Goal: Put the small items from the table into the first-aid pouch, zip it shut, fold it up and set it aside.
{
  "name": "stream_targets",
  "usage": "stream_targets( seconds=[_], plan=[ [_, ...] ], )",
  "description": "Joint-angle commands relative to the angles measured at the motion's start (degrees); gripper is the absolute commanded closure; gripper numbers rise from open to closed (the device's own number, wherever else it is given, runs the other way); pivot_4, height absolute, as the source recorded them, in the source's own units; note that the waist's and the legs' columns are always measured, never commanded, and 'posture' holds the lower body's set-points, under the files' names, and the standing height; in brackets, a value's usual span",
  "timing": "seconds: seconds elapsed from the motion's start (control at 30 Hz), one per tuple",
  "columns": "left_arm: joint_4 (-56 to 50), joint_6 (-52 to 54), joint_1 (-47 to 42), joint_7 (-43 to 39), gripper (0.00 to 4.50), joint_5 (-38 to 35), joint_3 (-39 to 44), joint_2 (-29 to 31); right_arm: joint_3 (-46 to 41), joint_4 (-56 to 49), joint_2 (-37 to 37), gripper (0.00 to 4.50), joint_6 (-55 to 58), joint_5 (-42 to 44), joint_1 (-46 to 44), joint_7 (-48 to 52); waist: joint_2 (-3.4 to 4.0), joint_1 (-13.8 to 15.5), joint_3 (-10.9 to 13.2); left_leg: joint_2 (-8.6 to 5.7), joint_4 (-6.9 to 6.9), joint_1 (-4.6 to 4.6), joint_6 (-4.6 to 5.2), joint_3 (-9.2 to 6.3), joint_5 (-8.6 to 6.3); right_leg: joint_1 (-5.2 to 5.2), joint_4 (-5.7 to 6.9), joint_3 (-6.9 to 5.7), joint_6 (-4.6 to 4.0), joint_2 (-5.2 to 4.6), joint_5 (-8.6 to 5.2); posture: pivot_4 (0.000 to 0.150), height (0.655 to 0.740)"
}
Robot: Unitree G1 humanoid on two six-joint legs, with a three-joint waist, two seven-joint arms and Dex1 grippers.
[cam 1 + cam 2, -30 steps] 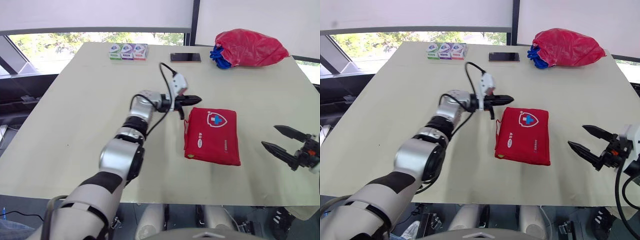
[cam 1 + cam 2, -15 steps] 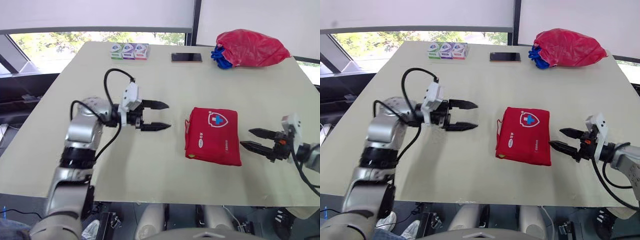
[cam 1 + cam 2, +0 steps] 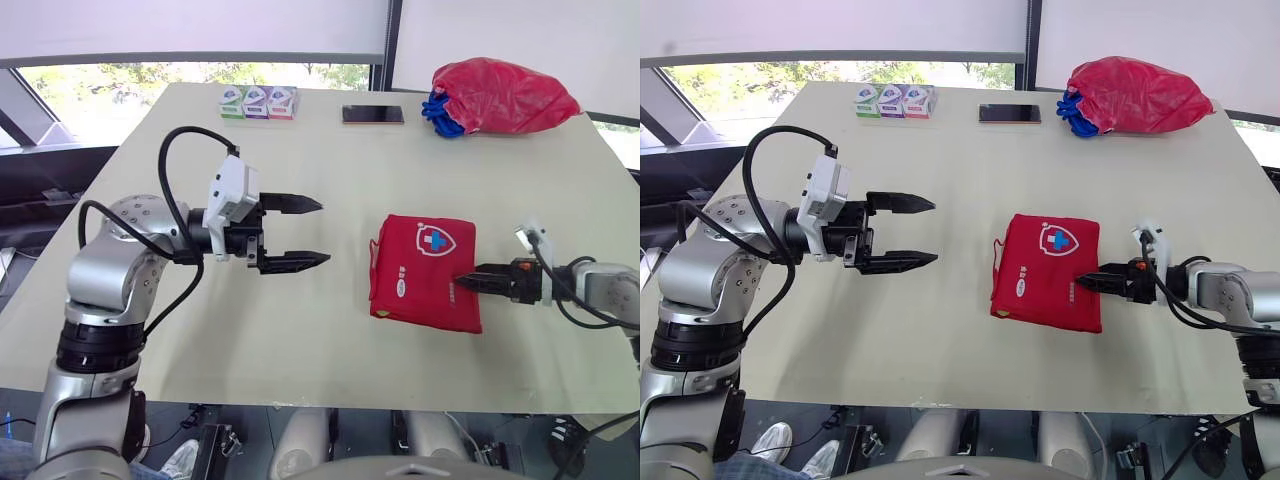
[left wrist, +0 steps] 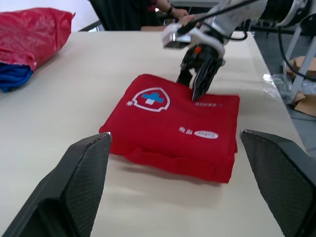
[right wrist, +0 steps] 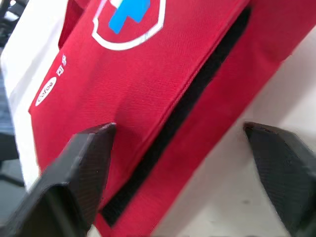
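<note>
The red first-aid pouch (image 3: 425, 270) lies folded and flat on the table, white shield and blue cross facing up. My left gripper (image 3: 324, 232) hovers open a short way to the left of the pouch, pointing at it, with nothing between its fingers. My right gripper (image 3: 462, 281) reaches in from the right. Its tips are at the pouch's right edge, about midway along it. In the right wrist view its fingers (image 5: 84, 173) stand apart, with the pouch's edge and a black strip (image 5: 197, 94) between them. The left wrist view shows the right gripper (image 4: 195, 86) over the pouch's (image 4: 173, 123) far edge.
Three small boxes (image 3: 257, 103) stand in a row at the table's far edge, with a phone (image 3: 373, 115) to their right. A red plastic bag (image 3: 500, 95) holding something blue (image 3: 437, 112) sits at the far right corner. Bare tabletop surrounds the pouch.
My left gripper has let go at the pouch's top left corner, opened and pulled back to the left. My right gripper has moved left onto the pouch's right edge, its fingers drawing closer together.
</note>
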Motion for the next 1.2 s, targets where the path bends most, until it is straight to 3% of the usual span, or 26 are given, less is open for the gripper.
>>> stream_targets(
  seconds=[0.03, 0.17, 0.23, 0.37, 0.63, 0.9, 1.07, 1.2],
  plan=[
    [-1.89, 0.01, -0.17, 1.20, 0.00, -1.60, 1.93, 1.62, -0.50, -0.56, 0.33, 2.10, 1.89, 0.58, -0.39, 0.24, 0.00, -0.07, 0.00, 0.00, 0.00, 0.01, 0.00, 0.00, 0.00, 0.00, 0.00, 0.01, 0.00, 0.00, 0.00, 0.150, 0.7400],
    [-2.61, 0.11, 0.11, 2.21, 0.00, -2.40, 1.60, 1.97, -2.62, -1.09, 1.02, 3.88, 2.76, 1.73, -0.08, -0.38, 0.00, -0.14, 0.00, 0.01, 0.00, 0.04, 0.00, 0.03, 0.00, 0.00, 0.01, 0.04, 0.00, 0.04, 0.00, 0.150, 0.7400],
    [-2.65, -0.10, 0.07, 2.59, 0.00, -2.45, 1.17, 1.89, -5.09, -0.22, 2.07, 4.42, 2.44, 2.37, -0.38, -2.03, 0.00, -0.14, 0.00, 0.01, 0.00, 0.04, 0.00, 0.01, 0.00, 0.00, 0.01, 0.04, 0.00, 0.05, 0.00, 0.150, 0.7400],
    [-2.06, -1.38, -0.99, 4.37, 0.00, -1.78, 0.40, 0.81, -12.01, 5.09, 5.75, 4.42, 1.24, 2.64, -3.42, -9.63, -0.01, -0.11, 0.01, 0.01, 0.00, 0.03, 0.00, 0.04, 0.00, 0.00, 0.01, 0.06, 0.01, 0.05, 0.00, 0.150, 0.7400],
    [-2.28, -0.57, -3.93, 8.75, 0.00, -2.36, -0.05, -1.33, -33.62, 19.05, 16.29, 4.42, -8.64, 3.46, -12.01, -39.40, 0.02, 0.34, 0.05, -0.04, -0.06, -0.10, -0.05, 0.05, 0.03, -0.15, 0.03, 0.07, -0.01, 0.02, 0.02, 0.150, 0.7400],
    [-0.64, -1.32, -5.85, 10.27, 0.00, -1.65, -1.10, -2.69, -49.16, 16.27, 32.12, 4.42, -22.07, 9.56, -17.66, -68.86, 0.04, -0.32, 0.04, -0.03, -0.14, -0.06, -0.04, 0.18, 0.03, -0.19, 0.07, 0.21, -0.01, 0.03, 0.03, 0.150, 0.7400],
    [0.52, -1.76, -6.37, 11.39, 0.00, -1.13, -0.99, -3.11, -50.05, 13.66, 36.76, 4.42, -30.68, 10.65, -18.34, -73.49, 0.06, -0.03, 0.04, -0.05, -0.10, -0.05, -0.02, 0.08, 0.04, -0.16, 0.10, 0.20, -0.01, 0.08, 0.02, 0.150, 0.7400],
    [0.60, -1.65, -5.90, 13.13, 0.00, -0.99, -0.62, -3.36, -46.12, 10.27, 36.81, 4.42, -29.55, 10.75, -15.13, -72.00, 0.07, -0.05, 0.04, -0.09, -0.12, -0.09, -0.02, 0.04, 0.04, -0.16, 0.09, 0.21, -0.01, 0.07, 0.02, 0.150, 0.7400]
  ],
)
